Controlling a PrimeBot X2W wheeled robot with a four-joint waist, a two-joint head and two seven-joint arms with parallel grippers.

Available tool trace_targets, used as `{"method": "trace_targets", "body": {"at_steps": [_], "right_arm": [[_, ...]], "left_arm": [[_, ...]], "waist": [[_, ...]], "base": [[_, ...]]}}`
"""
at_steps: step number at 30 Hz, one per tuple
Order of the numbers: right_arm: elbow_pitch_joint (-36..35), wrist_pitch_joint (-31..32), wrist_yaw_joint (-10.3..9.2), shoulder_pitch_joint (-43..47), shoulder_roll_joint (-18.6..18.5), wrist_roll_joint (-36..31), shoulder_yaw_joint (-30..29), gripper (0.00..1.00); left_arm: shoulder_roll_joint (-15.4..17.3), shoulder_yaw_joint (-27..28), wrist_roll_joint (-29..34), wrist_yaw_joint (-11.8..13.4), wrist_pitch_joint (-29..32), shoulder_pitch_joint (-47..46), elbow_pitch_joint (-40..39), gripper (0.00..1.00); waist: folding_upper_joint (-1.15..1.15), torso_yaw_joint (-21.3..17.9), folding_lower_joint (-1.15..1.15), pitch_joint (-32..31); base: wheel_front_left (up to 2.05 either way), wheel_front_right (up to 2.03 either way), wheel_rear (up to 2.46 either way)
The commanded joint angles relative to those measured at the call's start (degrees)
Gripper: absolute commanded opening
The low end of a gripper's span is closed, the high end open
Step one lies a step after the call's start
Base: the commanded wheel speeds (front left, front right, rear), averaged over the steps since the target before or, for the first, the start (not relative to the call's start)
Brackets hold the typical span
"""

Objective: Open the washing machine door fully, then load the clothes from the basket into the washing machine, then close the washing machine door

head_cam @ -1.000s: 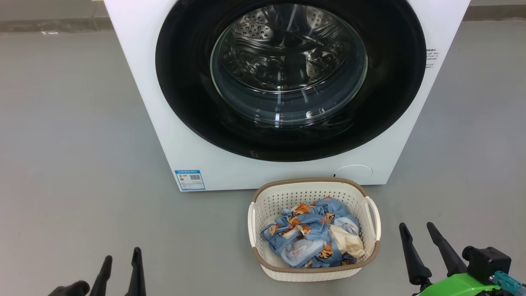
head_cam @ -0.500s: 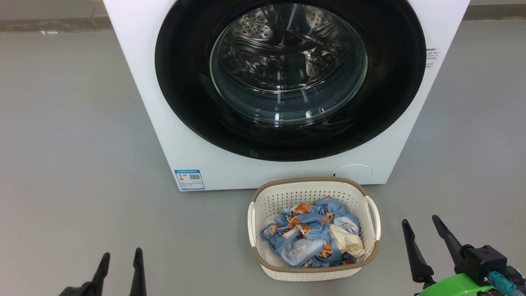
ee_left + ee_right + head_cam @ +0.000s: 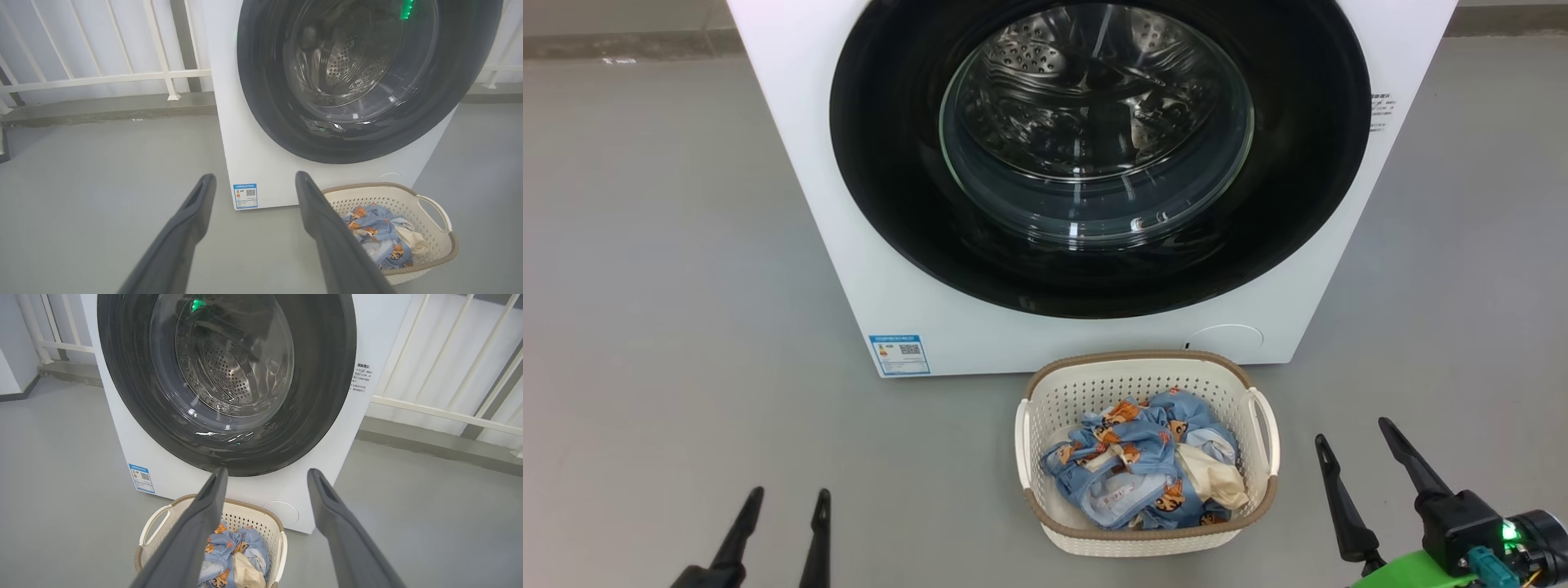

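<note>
One grey floor [image 3: 670,245] under washing machine [image 3: 915,322] and basket [image 3: 1152,545]; railing [image 3: 122,76] behind.

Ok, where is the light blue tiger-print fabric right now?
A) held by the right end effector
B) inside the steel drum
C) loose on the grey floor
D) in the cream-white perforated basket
D: the light blue tiger-print fabric lies heaped in the cream-white perforated plastic basket, in front of the white front-loading washing machine, whose round black-rimmed door is shut.
</note>
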Motion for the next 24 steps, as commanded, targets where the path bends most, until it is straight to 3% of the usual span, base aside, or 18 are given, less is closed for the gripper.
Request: {"method": "trace_targets", "body": {"at_steps": [1,24], "right_arm": [[-1.77,-0.71,0.09,-0.09,-0.46,-1.53,1.39,1.0],[-2.01,-0.71,0.09,-0.04,0.73,0.91,-0.71,1.0]], "left_arm": [[0.76,1.66,0.99,0.1,-0.77,-0.64,-1.63,1.0],[0.76,2.64,-1.38,-0.3,-0.77,-0.62,-0.74,1.0]], "waist": [[0.0,0.04,0.0,-0.06],[0.0,0.19,0.0,-0.31]], "base": [[0.0,0.0,0.0],[0.0,0.0,0.0]]}}
